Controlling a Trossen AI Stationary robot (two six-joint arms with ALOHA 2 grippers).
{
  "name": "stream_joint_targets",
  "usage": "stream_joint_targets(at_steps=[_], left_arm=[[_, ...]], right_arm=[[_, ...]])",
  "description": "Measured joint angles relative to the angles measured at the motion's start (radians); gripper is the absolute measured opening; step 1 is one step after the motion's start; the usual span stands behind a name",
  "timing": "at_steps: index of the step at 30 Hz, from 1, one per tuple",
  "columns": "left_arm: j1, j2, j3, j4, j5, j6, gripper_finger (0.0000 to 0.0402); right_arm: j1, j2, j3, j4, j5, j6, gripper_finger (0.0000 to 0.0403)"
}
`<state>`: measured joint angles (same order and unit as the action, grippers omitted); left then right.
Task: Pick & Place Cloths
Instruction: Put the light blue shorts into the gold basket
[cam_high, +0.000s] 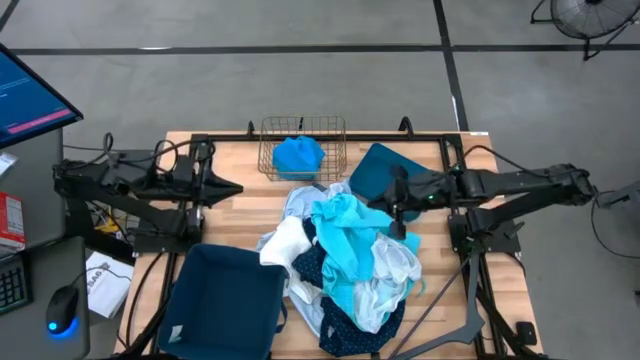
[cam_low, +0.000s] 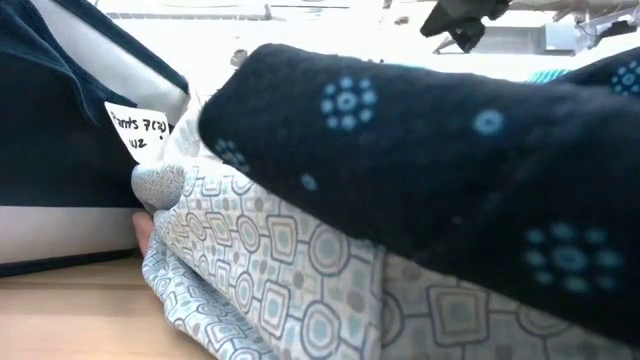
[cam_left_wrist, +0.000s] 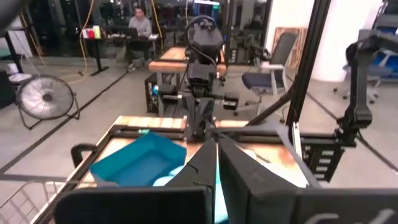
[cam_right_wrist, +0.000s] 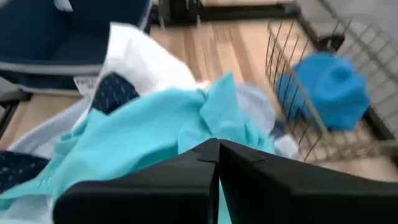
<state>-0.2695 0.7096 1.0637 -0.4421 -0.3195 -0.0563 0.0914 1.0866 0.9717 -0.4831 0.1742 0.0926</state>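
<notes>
A heap of cloths lies mid-table: a turquoise one (cam_high: 345, 235) on top, white (cam_high: 285, 245), pale blue (cam_high: 395, 262) and navy with dots (cam_high: 345, 335) around it. A bright blue cloth (cam_high: 298, 157) sits inside the wire basket (cam_high: 303, 125). My right gripper (cam_high: 399, 225) hangs shut above the heap's right side, over the turquoise cloth (cam_right_wrist: 155, 118); in the low view it (cam_low: 460, 35) stands well above the navy dotted cloth (cam_low: 430, 170). My left gripper (cam_high: 238, 188) waits shut at the table's left, clear of the heap.
A teal bin (cam_high: 375, 165) lies at the far right beside the basket, partly under my right arm. A dark blue bin (cam_high: 225, 295) stands at the near left, against the heap. Bare wood shows between my left gripper and the basket. A person sits at a desk far behind.
</notes>
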Motion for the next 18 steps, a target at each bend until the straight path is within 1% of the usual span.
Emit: stream_joint_targets(at_steps=[4,7,10,14,18], left_arm=[[0.0,-0.039,-0.065,0.0,0.015,-0.015,0.0001],[0.0,-0.091,-0.153,0.012,0.02,-0.062,0.0001],[0.0,-0.156,-0.257,0.073,0.031,-0.104,0.0],[0.0,-0.246,-0.38,0.167,0.038,-0.129,0.0],[0.0,-0.323,-0.475,0.204,0.038,-0.17,0.0001]], right_arm=[[0.0,0.045,0.003,-0.056,0.001,0.075,0.0018],[0.001,0.087,0.002,-0.079,-0.051,0.083,0.0049],[0.007,0.115,0.002,-0.074,-0.125,0.084,0.0095],[0.007,0.139,0.002,-0.051,-0.189,0.067,0.0176],[0.007,0.165,0.002,-0.039,-0.217,0.043,0.0258]])
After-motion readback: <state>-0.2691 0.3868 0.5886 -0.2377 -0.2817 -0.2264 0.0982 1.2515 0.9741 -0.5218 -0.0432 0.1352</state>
